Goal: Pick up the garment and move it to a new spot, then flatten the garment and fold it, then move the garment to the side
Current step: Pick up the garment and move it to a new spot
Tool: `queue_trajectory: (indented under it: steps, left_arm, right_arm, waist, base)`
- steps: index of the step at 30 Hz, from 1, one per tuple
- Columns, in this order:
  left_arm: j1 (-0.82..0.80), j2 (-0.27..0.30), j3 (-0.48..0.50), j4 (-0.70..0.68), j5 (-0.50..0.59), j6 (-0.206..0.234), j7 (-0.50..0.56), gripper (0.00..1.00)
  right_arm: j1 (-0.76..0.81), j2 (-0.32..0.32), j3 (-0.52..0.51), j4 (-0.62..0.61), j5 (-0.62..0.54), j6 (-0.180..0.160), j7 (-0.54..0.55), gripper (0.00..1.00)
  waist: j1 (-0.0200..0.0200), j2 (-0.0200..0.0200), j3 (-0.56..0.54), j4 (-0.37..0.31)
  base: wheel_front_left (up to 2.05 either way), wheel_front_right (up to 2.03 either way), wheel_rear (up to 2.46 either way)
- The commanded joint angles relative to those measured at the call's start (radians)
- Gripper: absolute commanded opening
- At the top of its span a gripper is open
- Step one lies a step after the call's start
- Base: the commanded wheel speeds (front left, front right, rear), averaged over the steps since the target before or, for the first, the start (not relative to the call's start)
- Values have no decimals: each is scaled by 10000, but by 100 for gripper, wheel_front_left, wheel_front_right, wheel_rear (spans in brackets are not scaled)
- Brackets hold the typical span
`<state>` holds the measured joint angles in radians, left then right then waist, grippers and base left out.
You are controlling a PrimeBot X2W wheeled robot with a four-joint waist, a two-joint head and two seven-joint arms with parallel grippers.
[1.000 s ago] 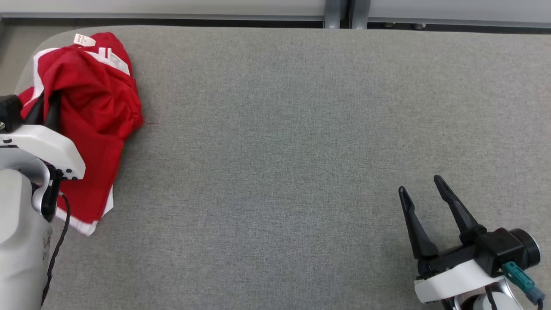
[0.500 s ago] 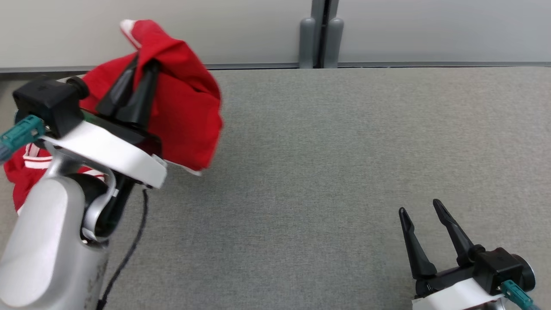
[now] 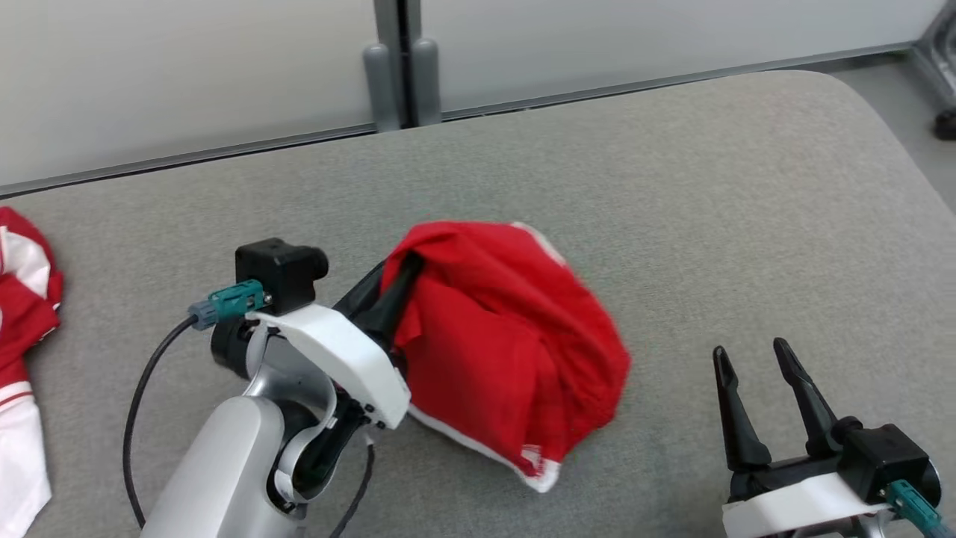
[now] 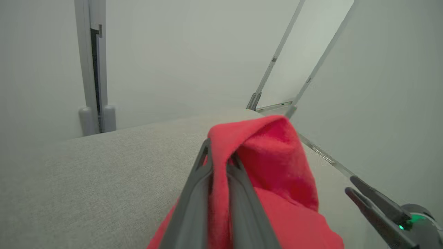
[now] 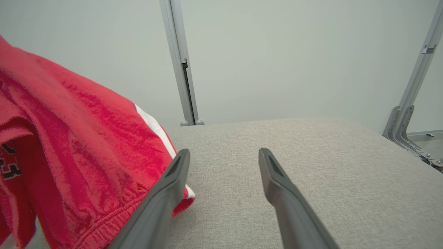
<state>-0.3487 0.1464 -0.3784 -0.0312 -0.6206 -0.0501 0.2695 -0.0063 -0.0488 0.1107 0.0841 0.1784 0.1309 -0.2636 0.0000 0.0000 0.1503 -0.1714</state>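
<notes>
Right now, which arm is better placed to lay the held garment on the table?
Left. The left gripper is shut on the garment, over the middle of the table. The right gripper is open and empty.

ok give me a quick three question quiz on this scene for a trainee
1. True or false: the right pincer is shut on cloth.
2. What does the left pincer grip? A) the red garment B) a cable C) nothing
3. Fill in: a second red and white garment lies on the grey table at the head view's ___ edge.
Key: 1 false, its jaws stand open and empty; 2 A; 3 left.
</notes>
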Motion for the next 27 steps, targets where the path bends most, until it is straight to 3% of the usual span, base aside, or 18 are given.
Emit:
queue_trajectory:
  steps: [1,4,8,9,10,11,13,18,27]
  left_arm:
    - [87,55,116,454,38,122,-141,0]
    - [-10,149,195,2494,454,259,-765,0]
    - [-88,57,220,4505,477,-108,-1745,0]
    - [-120,49,193,4830,514,-194,-2028,18]
    - [-126,36,160,5083,580,-265,-2293,74]
    - [-110,-18,127,5295,593,-307,-2562,100]
    - [-69,-82,120,5537,705,-352,-3131,100]
    - [556,-163,374,5260,867,-1,-4656,100]
    - [3253,-45,1455,2350,1926,813,-5345,100]
  right_arm:
    - [-2,-36,-8,-1,57,-3,-18,100]
    - [28,-35,89,53,154,-1,-18,100]
    - [121,-37,32,45,233,-3,-18,100]
    - [147,-39,22,34,224,-3,-18,100]
    - [173,-39,-1,27,203,-3,-18,100]
    - [212,-39,-34,18,172,-1,-18,100]
    - [278,-32,-99,10,68,-1,-18,100]
    - [399,-40,-269,-160,-293,-1,-18,100]
    - [933,-44,-963,-754,-775,-3,-17,100]
  waist:
    - [0,0,134,-514]
    - [0,0,198,-928]
    - [0,0,160,-1256]
    - [0,0,142,-1278]
    - [0,0,112,-1278]
    - [0,0,76,-1257]
    - [0,0,-17,-1162]
    - [0,0,-439,-732]
    - [0,0,-1342,564]
  base:
    - [0,0,0]
    - [0,0,0]
    - [0,0,0]
    - [0,0,0]
    - [0,0,0]
    - [0,0,0]
    - [0,0,0]
    - [0,0,0]
    - [0,0,0]
